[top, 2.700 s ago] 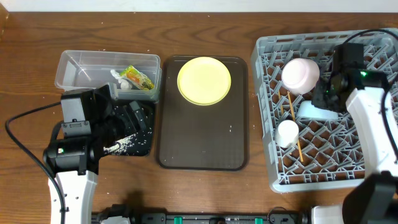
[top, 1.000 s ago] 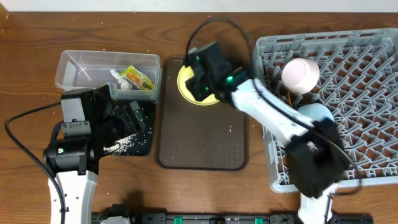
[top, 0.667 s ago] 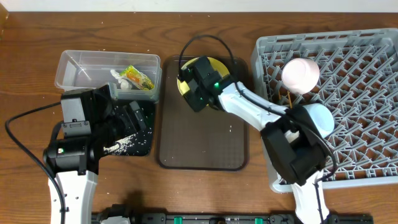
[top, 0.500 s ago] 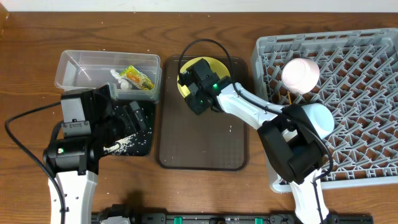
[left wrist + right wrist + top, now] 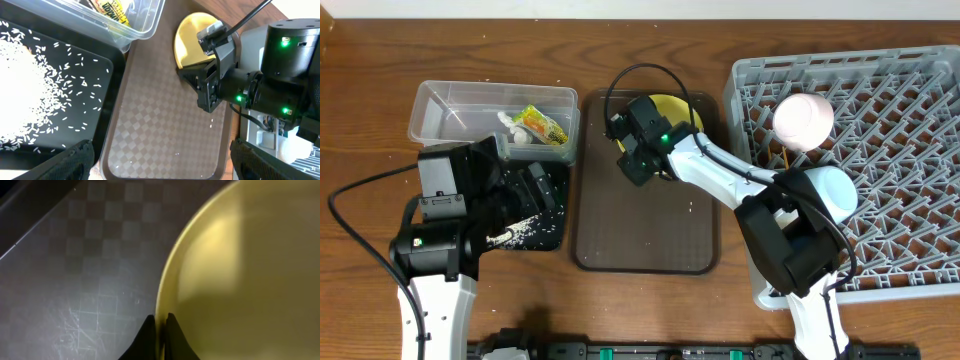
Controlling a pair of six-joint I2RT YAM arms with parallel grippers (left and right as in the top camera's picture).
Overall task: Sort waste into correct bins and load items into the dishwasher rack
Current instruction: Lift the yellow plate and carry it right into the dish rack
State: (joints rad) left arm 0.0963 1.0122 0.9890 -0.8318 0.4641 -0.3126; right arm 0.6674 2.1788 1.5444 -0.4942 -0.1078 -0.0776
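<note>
At the far left the left gripper [image 5: 161, 147] is hanging over the right part of the black tray [image 5: 75, 105], its jaws standing wide apart and holding nothing. Loose rice grains [image 5: 20, 95] are lying heaped and scattered in that tray. Just behind it the clear tub [image 5: 440, 105] is sitting with the green-and-orange wrapper [image 5: 544, 126] and the white paper scrap [image 5: 508, 124] lying together at its right end. To the right of both bins the brown serving tray [image 5: 640, 225] is lying flat on the table [image 5: 360, 60], and the yellow-green plate [image 5: 680, 108] is resting at its far end. The right gripper [image 5: 159, 327] is reaching across from the rack side and pinching the plate's near-left rim. In the right wrist view its two fingertips [image 5: 146, 337] are sitting on either side of the rim, the jaws narrowed onto it. Whether the plate is lifting off the tray, I cannot tell. At the far right the grey dishwasher rack [image 5: 920, 90] is holding the white bowl [image 5: 803, 118], pinkish side up near its left edge. The light blue cup [image 5: 832, 188] is showing just in front of it, partly hidden by the right arm. A wooden chopstick [image 5: 786, 158] is poking out between bowl and cup
</note>
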